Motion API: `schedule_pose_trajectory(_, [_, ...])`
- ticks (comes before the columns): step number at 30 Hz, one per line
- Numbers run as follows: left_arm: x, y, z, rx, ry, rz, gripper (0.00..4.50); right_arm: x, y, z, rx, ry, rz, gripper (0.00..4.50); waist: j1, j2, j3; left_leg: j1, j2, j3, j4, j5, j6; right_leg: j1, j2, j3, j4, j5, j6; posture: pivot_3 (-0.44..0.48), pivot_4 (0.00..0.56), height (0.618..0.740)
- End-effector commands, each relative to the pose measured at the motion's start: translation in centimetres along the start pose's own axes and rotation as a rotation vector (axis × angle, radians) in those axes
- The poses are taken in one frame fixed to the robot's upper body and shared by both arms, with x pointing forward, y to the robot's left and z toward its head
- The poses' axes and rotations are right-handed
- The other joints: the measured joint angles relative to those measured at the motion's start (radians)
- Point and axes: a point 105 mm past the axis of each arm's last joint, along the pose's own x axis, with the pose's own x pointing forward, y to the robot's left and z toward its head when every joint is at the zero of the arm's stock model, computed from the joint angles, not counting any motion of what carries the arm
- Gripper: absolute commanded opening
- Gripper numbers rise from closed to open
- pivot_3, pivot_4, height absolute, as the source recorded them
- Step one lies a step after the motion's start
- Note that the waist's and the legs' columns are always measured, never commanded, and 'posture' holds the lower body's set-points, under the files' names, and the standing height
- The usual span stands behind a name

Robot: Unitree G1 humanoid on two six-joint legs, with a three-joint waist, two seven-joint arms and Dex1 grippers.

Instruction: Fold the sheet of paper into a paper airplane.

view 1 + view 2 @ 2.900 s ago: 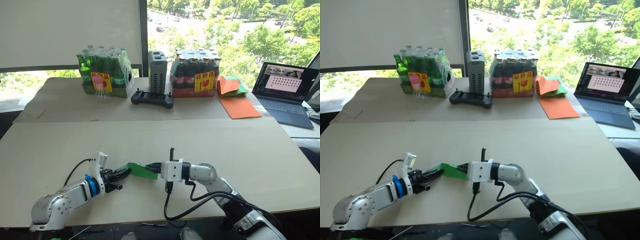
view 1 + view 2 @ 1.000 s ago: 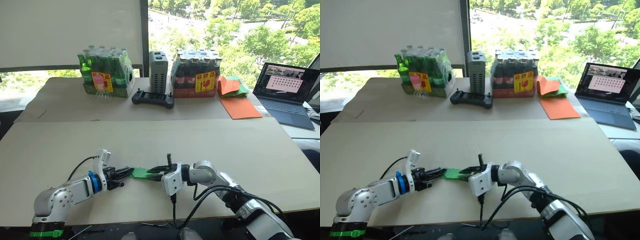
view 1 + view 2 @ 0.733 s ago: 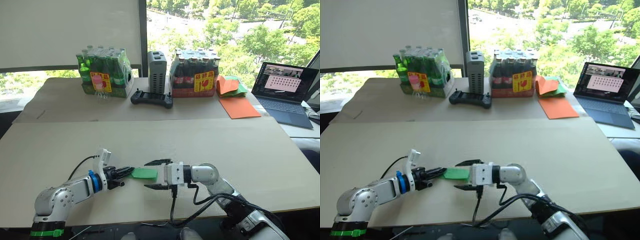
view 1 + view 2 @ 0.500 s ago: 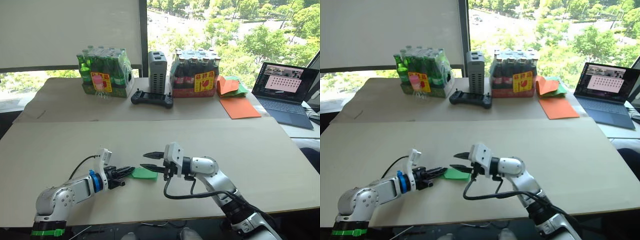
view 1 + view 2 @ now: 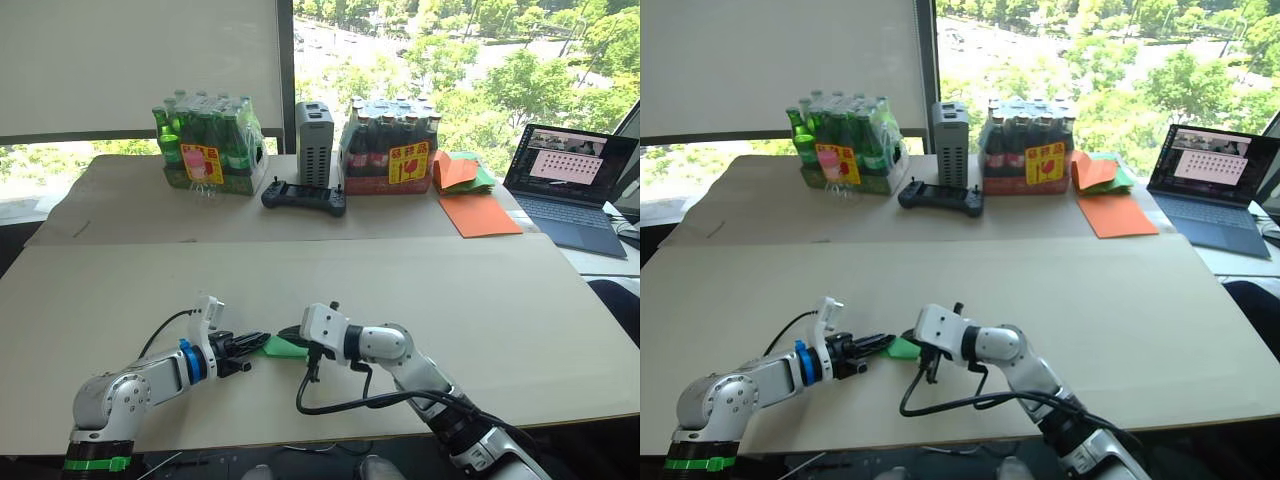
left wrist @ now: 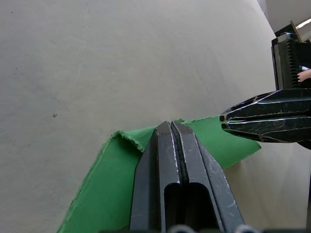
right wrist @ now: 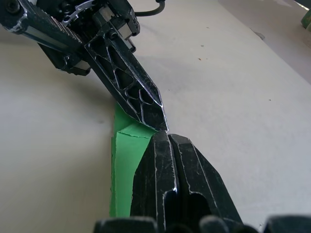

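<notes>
Currently the sheet of paper lies on the table as a small, narrow green strip, already folded, with torn-looking edges visible in the wrist views. It sits between the two grippers, which meet over it from opposite ends. The left gripper has its jaws pressed together, and green paper spreads out from both sides of the shut fingers; whether a layer is actually pinched between them or the tips merely press it down cannot be told for certain, though a pinch looks likely. The right gripper also has its jaws together, with the strip running out from under its tips toward the left gripper's pointed fingers, which nearly touch them. Judgement: one gripper anchors an end while the other bears down on the fold, which would explain the tip-to-tip arrangement; flattening a crease needs closed, narrow tips rather than an open grasp. Pose: the left arm lies low along the table, forearm near level, gripper pointing toward the robot's right. The right arm reaches in from the opposite side, wrist bent, gripper pointing toward the robot's left and angled slightly down onto the paper. The paper is not yet a pointed wedge, so the airplane appears unfinished.
</notes>
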Motion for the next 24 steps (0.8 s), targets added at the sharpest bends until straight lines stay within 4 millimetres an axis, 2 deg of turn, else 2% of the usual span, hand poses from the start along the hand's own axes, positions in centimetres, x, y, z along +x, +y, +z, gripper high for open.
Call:
schedule_pose_trajectory(1, [-0.2,-0.2,0.3,0.006,-0.017,-0.004,0.00,0.3,-0.4,0.0,-0.035,0.026,-0.014,0.03,0.000,0.000,0.000,0.000,0.000,0.000,0.000,0.000,0.000,0.000,0.000,0.000,0.000,0.000,0.000,0.000,0.150,0.727])
schedule_pose_trajectory(12, [-0.1,-0.4,0.4,0.001,-0.025,-0.006,0.00,-0.2,0.1,-2.9,-0.050,0.165,0.018,0.03,0.000,0.000,0.000,0.001,0.000,0.000,0.000,0.000,0.000,0.001,0.000,0.000,0.000,0.000,0.000,0.000,0.150,0.727])
schedule_pose_trajectory(24, [-0.2,-0.3,0.3,-0.002,-0.027,-0.003,0.00,-3.3,0.2,-5.9,-0.041,0.283,0.038,0.03,0.003,0.000,0.000,0.002,0.000,0.000,0.000,0.000,0.000,0.002,0.000,0.000,0.000,0.000,0.000,0.000,0.150,0.727])
